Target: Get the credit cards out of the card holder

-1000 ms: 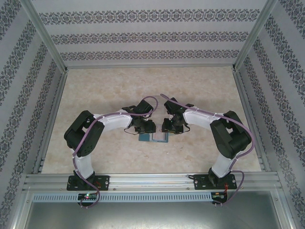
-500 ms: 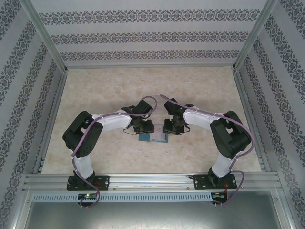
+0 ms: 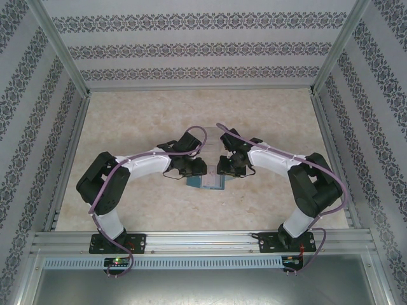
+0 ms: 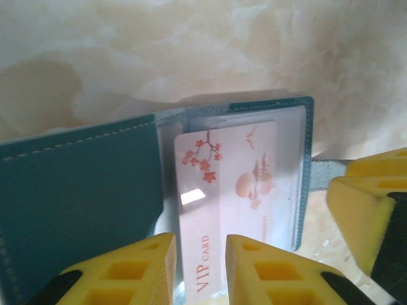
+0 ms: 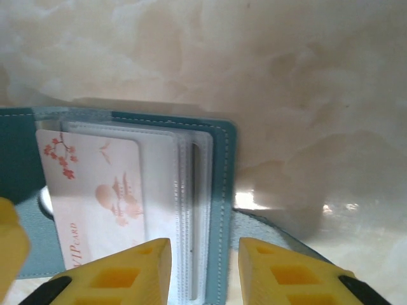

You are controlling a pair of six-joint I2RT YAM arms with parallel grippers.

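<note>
My jaws stand a little apart on both arms, and I cannot see them pinching anything. The card holder [image 4: 82, 197] lies open like a book on the table [image 4: 191, 44], between my two grippers. My left gripper [image 4: 200, 270] sits over the near end of a pale card [image 4: 229, 184] with red flowers, by the clear pockets [image 5: 184, 210]. My right gripper [image 5: 203, 270] is over the holder's outer edge. I think the right one should press the holder flat. Then the left should nip just the card's end and slide it out slowly, so the holder stays put.
</note>
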